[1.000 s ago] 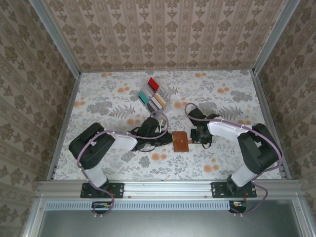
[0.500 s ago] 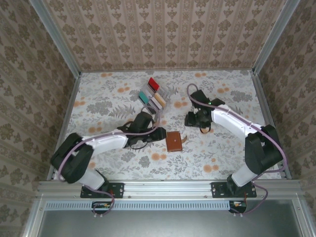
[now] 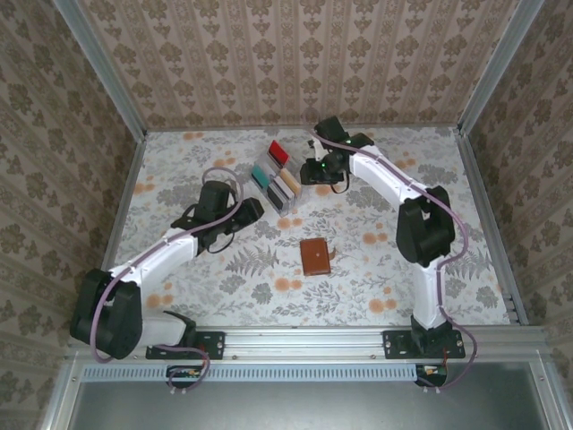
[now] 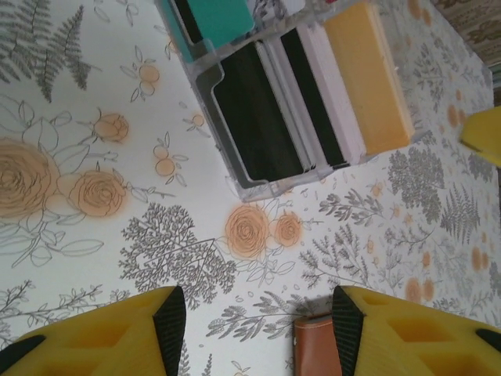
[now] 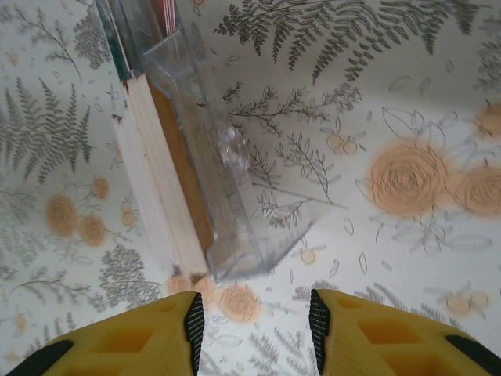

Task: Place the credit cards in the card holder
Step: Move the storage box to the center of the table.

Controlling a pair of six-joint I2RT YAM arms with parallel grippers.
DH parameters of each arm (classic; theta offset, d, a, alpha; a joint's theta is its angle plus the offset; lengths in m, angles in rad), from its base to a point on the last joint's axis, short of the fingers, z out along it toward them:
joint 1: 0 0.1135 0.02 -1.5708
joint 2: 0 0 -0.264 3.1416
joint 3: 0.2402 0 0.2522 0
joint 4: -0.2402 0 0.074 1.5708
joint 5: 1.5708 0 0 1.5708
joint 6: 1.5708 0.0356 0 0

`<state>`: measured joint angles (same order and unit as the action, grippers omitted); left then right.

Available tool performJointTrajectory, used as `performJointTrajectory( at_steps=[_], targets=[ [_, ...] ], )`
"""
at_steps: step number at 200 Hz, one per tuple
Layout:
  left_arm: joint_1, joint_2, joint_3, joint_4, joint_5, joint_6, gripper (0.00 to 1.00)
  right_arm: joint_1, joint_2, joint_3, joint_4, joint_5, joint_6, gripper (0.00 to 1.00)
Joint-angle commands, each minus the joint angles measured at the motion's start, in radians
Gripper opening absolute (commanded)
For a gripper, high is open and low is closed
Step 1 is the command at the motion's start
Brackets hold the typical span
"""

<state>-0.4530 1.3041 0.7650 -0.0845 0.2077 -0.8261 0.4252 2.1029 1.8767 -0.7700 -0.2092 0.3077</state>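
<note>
The card holder [image 3: 314, 257] is a small brown wallet lying folded shut on the flowered table [image 3: 376, 269], with neither arm touching it. One corner of the card holder [image 4: 313, 348] shows beside my left gripper's right finger. My left gripper [image 3: 252, 210] [image 4: 258, 325] hovers left of it, below the rack, open with only tablecloth between its pads. My right gripper [image 3: 309, 171] [image 5: 252, 329] is at the far side, just right of the rack, open and holding nothing. The credit cards are in view in the rack.
A clear plastic slotted rack [image 3: 276, 173] [image 4: 258, 117] [image 5: 211, 188] holds red, teal, black, pink and orange pieces at the far centre. Metal rails [image 3: 125, 224] and wallpapered walls close in the table on three sides.
Both arms have drawn back from the card holder: the left up and to the left, the right far back beside the rack. The left gripper has opened. The card holder slid slightly left.
</note>
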Motion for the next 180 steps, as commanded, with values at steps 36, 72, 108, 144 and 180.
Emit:
performJointTrajectory(
  at_steps=[36,72,108,144,180],
  targets=[
    [0.045,-0.002,0.033,-0.036,0.018,0.04,0.55,-0.005,0.141,0.177,-0.11,0.036,-0.088,0.35],
    [0.051,-0.011,0.026,-0.032,0.021,0.043,0.56,-0.012,0.173,0.2,-0.088,0.049,-0.1,0.34],
    [0.053,-0.005,0.03,-0.029,0.029,0.047,0.56,-0.014,0.229,0.26,-0.111,0.052,-0.118,0.3],
    [0.053,0.001,0.027,-0.028,0.039,0.053,0.55,-0.013,0.246,0.28,-0.171,0.074,-0.172,0.16],
    [0.053,0.018,0.035,-0.021,0.05,0.061,0.55,-0.015,0.176,0.208,-0.184,0.157,-0.246,0.07]
  ],
)
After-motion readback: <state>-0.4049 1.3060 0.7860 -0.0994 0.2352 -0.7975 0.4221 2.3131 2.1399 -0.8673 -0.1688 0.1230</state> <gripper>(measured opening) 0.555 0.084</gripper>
